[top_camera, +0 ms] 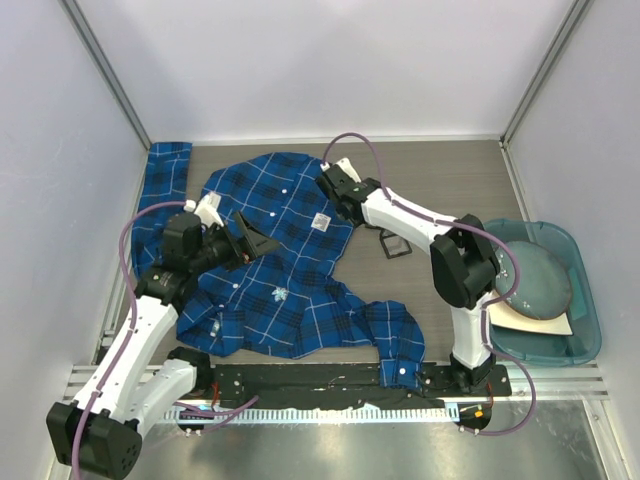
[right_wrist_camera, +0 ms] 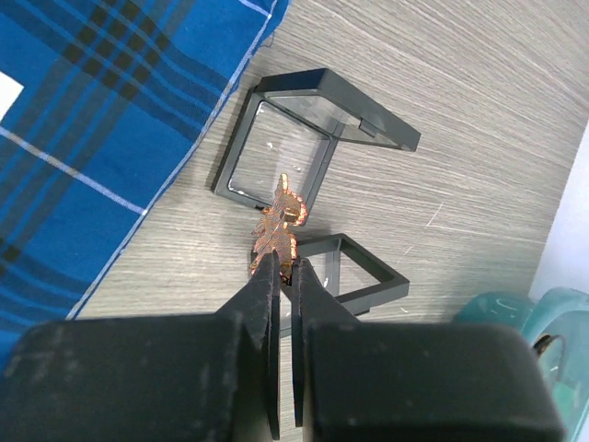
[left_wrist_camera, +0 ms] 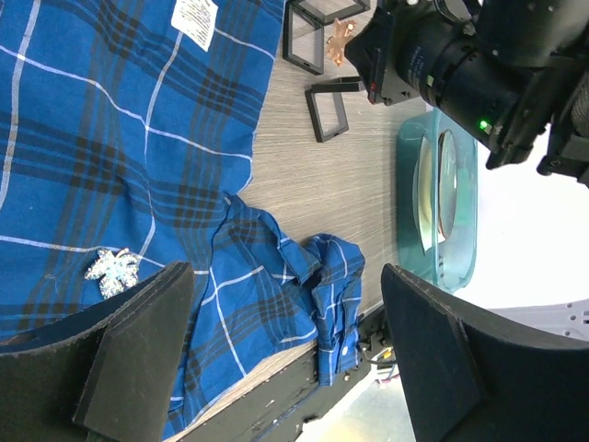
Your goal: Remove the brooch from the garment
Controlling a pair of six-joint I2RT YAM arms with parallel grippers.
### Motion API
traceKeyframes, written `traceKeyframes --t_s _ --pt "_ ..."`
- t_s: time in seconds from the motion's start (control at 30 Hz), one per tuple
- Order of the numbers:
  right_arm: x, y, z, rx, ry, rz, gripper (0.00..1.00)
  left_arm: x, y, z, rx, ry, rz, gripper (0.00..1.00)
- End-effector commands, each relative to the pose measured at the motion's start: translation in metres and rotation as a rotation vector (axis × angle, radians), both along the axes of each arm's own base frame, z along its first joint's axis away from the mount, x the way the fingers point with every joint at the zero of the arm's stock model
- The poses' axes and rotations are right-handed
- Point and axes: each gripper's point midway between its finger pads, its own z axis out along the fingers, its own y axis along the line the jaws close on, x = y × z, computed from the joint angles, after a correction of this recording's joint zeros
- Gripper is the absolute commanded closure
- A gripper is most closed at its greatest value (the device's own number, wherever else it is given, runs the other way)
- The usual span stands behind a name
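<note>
The blue and navy plaid shirt [top_camera: 270, 260] lies spread on the table, also in the left wrist view [left_wrist_camera: 101, 138]. A small silver leaf brooch [top_camera: 279, 293] sits on its cloth [left_wrist_camera: 112, 273]. My right gripper [right_wrist_camera: 285, 262] is shut on an orange-gold leaf brooch [right_wrist_camera: 280, 221], held just above two black display frames [right_wrist_camera: 313, 138] beside the shirt's edge. In the top view the right gripper [top_camera: 368, 222] is right of the shirt's white label [top_camera: 322, 222]. My left gripper [top_camera: 255, 243] hovers open and empty over the shirt [left_wrist_camera: 287, 285], near the silver brooch.
The black frames [top_camera: 393, 247] lie on the wood table right of the shirt. A teal bin [top_camera: 545, 290] with a round lid and a card stands at the right. A plaid sleeve [top_camera: 165, 170] reaches the back left corner. Grey walls enclose the table.
</note>
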Motion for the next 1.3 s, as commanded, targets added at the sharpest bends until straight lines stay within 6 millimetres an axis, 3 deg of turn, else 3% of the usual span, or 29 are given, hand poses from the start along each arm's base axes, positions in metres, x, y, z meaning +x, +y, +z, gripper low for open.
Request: traceKeyframes --t_s 0.0,0.7,1.27 --pt "0.017 -0.011 0.019 -0.065 -0.049 -0.039 0.99 -0.003 -0.005 0.010 -0.021 -0.041 -0.033 0.14" --pt "0.033 -0.040 -0.019 -0.081 0.053 -0.085 0.99 0.001 -0.008 0.005 -0.027 -0.027 -0.038 0.14" --pt "0.033 -0.053 -0.027 -0.142 0.062 -0.112 0.99 0.001 -0.008 0.000 -0.019 -0.021 -0.045 0.14"
